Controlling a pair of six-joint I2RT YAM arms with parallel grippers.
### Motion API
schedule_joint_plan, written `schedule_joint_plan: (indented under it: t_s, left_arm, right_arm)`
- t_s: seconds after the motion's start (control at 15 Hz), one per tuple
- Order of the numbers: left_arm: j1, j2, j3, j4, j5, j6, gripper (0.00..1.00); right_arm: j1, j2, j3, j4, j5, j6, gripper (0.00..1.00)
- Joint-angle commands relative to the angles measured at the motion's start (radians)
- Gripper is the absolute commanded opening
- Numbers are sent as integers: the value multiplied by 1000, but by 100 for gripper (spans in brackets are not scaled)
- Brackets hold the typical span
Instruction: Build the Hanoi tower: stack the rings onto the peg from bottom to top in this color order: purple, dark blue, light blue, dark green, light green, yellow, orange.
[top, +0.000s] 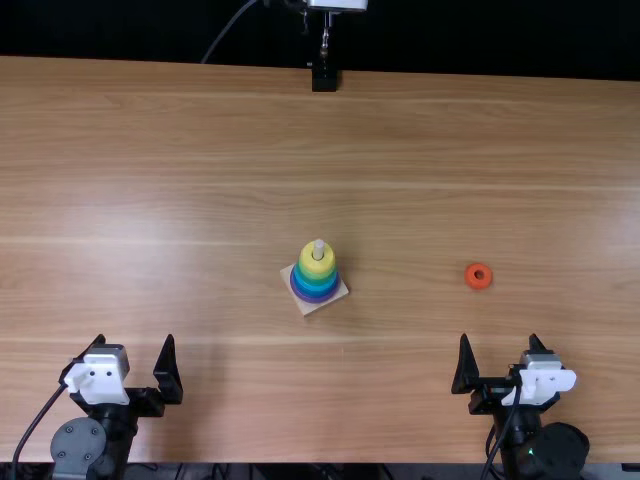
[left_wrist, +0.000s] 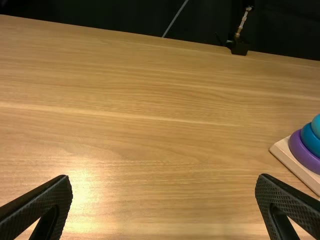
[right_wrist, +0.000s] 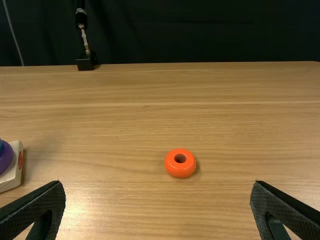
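In the top view the ring stack (top: 316, 272) stands near the table's middle on a square wooden base (top: 306, 306): purple lowest, blue and green shades above, yellow on top, the pale peg (top: 319, 246) poking out. The orange ring (top: 478, 276) lies flat on the table to the right of it. My left gripper (top: 138, 352) stands open at the near left, my right gripper (top: 500, 350) open at the near right, nearer the edge than the orange ring. The left wrist view has the left gripper (left_wrist: 164, 185) apart from the purple ring (left_wrist: 303, 152). Beyond the right gripper (right_wrist: 158, 187) is the orange ring (right_wrist: 180, 163).
A black stand (top: 324, 78) is at the middle of the table's far edge. Bare wood (top: 400, 200) surrounds the stack and the orange ring. Dark cloth (right_wrist: 200, 30) hangs behind the table.
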Motion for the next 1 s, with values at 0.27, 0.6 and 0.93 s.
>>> schedule_joint_plan:
  t_s: [0.27, 0.6, 0.93]
  left_arm:
    - [6, -12, -105, -83, 9, 5, 100]
    - [6, -12, -105, -83, 9, 5, 100]
    - [6, -12, -105, -83, 9, 5, 100]
  right_arm:
    - [-7, -13, -68, -57, -12, -9, 100]
    - [-7, -13, 19, 14, -6, -7, 100]
    - [-7, 82, 366, 20, 58, 6, 100]
